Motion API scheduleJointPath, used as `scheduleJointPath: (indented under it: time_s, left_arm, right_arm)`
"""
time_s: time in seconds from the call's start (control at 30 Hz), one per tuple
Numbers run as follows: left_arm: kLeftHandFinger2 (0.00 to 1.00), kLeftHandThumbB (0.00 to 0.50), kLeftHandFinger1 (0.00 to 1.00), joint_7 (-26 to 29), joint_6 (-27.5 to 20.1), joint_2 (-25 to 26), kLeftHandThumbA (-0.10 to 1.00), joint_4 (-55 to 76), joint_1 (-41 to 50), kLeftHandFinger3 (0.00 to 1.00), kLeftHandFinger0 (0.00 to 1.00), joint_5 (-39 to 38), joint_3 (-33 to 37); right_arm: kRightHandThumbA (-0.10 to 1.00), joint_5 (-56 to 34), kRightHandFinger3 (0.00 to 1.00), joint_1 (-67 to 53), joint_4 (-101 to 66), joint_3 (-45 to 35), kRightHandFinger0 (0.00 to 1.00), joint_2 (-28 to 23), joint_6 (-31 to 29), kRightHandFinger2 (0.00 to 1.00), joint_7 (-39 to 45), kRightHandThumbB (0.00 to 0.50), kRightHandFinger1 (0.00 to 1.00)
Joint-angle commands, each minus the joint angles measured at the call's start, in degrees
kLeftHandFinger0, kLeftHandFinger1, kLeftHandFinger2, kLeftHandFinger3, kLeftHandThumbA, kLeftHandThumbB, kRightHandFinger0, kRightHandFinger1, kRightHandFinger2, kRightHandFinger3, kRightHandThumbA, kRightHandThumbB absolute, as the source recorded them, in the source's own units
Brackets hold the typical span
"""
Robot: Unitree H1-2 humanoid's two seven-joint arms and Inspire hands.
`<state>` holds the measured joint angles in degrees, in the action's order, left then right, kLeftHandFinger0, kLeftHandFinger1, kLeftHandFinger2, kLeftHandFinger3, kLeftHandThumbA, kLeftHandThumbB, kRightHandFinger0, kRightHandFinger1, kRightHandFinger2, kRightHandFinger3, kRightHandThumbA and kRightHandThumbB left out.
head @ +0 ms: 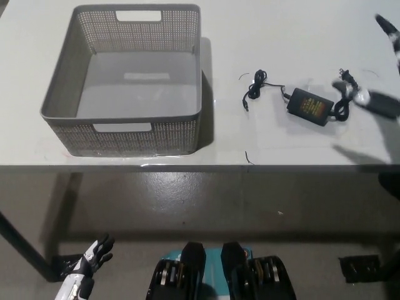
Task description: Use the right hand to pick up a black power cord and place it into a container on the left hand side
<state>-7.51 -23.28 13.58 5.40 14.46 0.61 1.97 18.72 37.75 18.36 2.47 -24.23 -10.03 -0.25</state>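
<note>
The right hand [382, 94], spread and blurred, is hovering beside the cord [306, 102] lying ungrasped on the bench [281, 37]; the basket [125, 134] is waiting empty.

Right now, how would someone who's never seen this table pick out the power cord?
Start at the white table and find the big grey mesh basket on its left half. Look right of the basket, across a bare gap, to the black power cord: a flat black brick with an orange label and thin looped cables at both ends, the only dark thing lying on the tabletop.
</note>
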Motion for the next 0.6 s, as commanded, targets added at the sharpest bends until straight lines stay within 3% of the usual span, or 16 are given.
scheduleJointPath:
  time_s: [0.0, 0.2, 0.47, 0.57]
  left_arm:
    - [1.00, 0.285, 1.00, -0.9, -0.9, 1.1, 1.00, 1.3, 0.6, 1.00, 1.00, -1.4, -0.5]
    - [1.00, 0.281, 1.00, -0.5, -1.6, 1.0, 1.00, 1.2, 1.5, 1.00, 1.00, -0.3, -0.7]
    - [1.00, 0.277, 1.00, -0.7, -2.3, 0.8, 1.00, 0.6, 2.8, 1.00, 1.00, -0.4, -0.2]
    - [1.00, 0.296, 1.00, -0.8, -1.5, 0.8, 1.00, 0.9, 2.8, 1.00, 1.00, -0.4, -0.1]
  right_arm:
    - [0.94, 6.1, 1.00, 10.8, 8.5, 4.6, 1.00, -3.0, 4.2, 1.00, 4.2, 0.499, 1.00]
    - [0.87, 8.3, 1.00, 19.6, 19.0, 11.2, 1.00, -2.9, 7.3, 1.00, 8.6, 0.500, 1.00]
    - [0.89, 9.4, 1.00, 28.5, 34.5, 18.5, 1.00, -1.1, 9.4, 1.00, 15.4, 0.500, 1.00]
    - [0.90, 9.7, 1.00, 31.0, 40.7, 20.6, 1.00, 0.1, 9.5, 1.00, 16.9, 0.500, 1.00]
